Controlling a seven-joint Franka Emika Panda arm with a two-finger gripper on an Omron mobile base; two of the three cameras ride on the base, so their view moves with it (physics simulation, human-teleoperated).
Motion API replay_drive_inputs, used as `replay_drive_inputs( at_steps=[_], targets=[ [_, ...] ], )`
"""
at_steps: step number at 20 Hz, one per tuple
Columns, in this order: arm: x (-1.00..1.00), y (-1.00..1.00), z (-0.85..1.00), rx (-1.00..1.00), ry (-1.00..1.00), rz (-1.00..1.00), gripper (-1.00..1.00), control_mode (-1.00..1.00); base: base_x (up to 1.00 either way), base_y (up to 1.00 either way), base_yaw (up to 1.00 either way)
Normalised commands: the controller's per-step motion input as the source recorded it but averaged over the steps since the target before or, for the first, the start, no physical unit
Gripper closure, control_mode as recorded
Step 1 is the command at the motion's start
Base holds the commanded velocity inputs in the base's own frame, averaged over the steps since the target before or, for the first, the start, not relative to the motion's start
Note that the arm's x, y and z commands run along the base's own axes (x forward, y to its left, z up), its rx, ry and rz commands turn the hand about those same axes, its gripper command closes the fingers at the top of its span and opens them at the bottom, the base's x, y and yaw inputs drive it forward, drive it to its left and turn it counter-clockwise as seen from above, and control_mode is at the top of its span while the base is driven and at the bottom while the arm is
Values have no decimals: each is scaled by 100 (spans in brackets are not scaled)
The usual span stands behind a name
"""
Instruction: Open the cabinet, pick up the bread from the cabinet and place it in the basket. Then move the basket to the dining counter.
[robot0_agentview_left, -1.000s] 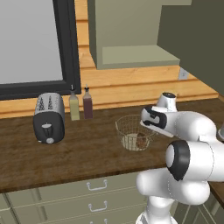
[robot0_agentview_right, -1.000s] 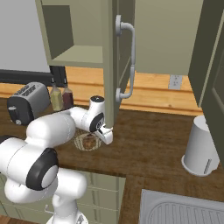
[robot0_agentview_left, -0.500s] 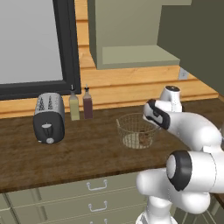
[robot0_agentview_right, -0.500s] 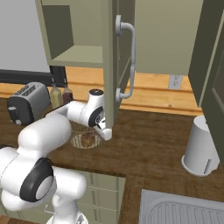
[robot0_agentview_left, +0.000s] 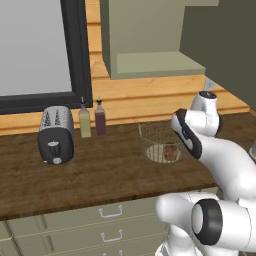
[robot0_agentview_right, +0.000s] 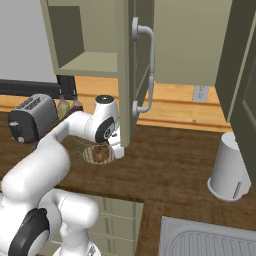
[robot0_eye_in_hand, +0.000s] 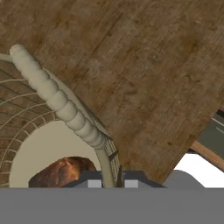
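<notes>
Pale wire makes up the basket (robot0_agentview_left: 159, 141), which is held just above the dark wood worktop (robot0_agentview_left: 100, 165) with the arm bent over its right side. The bread (robot0_eye_in_hand: 61, 173) is seen lying inside it on the beige base, and in the left base view it shows as a small brown lump (robot0_agentview_left: 171, 153) behind the mesh. The end effector (robot0_eye_in_hand: 110, 180) is clamped on the basket's rim, with the thick coil of the rim caught between its dark tips, as seen in the hand view. In the right base view the basket (robot0_agentview_right: 95, 154) is partly hidden by the arm. The cabinet (robot0_agentview_right: 90, 35) is open, and its door (robot0_agentview_right: 139, 65) with the silver handle (robot0_agentview_right: 146, 70) sticks out just beside the arm. A toaster (robot0_agentview_left: 55, 135) and two bottles (robot0_agentview_left: 93, 119) are stood to the left of the basket, well apart from it. A white paper towel roll is stood far off to the right.
</notes>
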Motion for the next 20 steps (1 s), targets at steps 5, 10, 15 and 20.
replay_drive_inputs(
  at_steps=[5,10,15,20],
  targets=[
    [-8,-5,55,0,0,-10,100,-100,0,0,0],
    [0,-3,41,0,0,-3,100,-100,0,0,0],
    [-7,-1,34,0,0,-1,100,-100,0,0,0],
    [-8,0,18,0,-2,-1,100,-100,0,0,0]
  ],
)
